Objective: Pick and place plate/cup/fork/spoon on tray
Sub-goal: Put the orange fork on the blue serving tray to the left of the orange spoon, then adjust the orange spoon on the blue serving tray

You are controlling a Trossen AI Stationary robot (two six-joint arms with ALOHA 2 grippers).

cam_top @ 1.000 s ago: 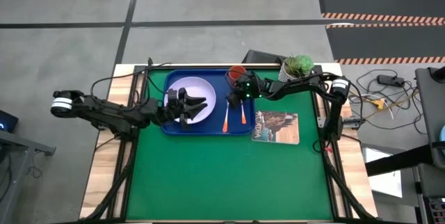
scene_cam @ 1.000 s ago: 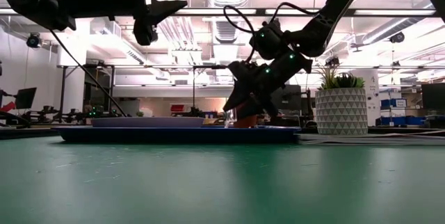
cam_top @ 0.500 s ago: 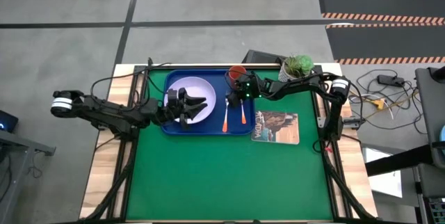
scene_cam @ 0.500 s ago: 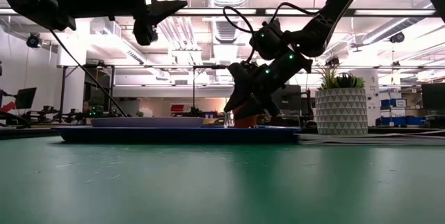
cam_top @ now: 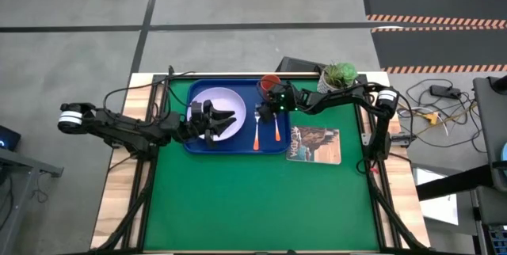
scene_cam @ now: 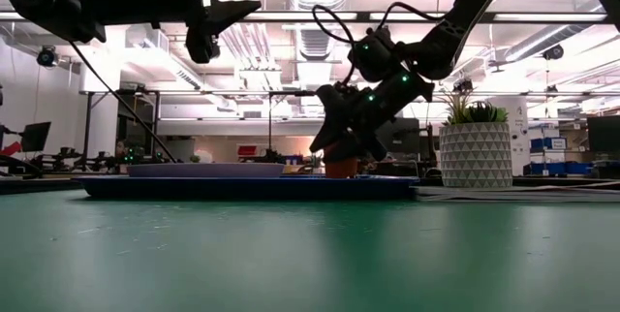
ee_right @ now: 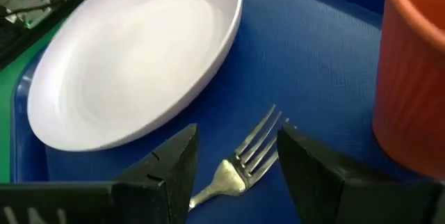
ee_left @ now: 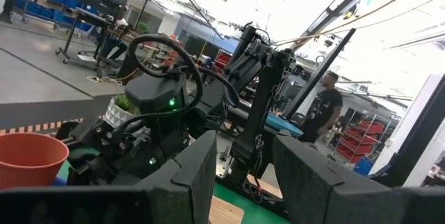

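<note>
**Tableware set on the tray**

The plate (cam_top: 221, 115), cup (cam_top: 270, 83), fork (cam_top: 257, 131) and spoon (cam_top: 276, 131) lie on the blue tray (cam_top: 238, 147) on the desk (cam_top: 253, 199). The right gripper (cam_top: 262, 113) hangs partly open above the fork's tines; the left gripper (cam_top: 231, 118) hovers open over the plate

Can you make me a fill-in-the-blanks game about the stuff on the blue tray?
1. The plate lies on the blue ____.
2. The cup is colored ____.
3. The right gripper hangs with open fingers over the tines of the ____.
4. The plant pot stands ____ the tray.

Missing words: tray, orange-red, fork, off
</note>
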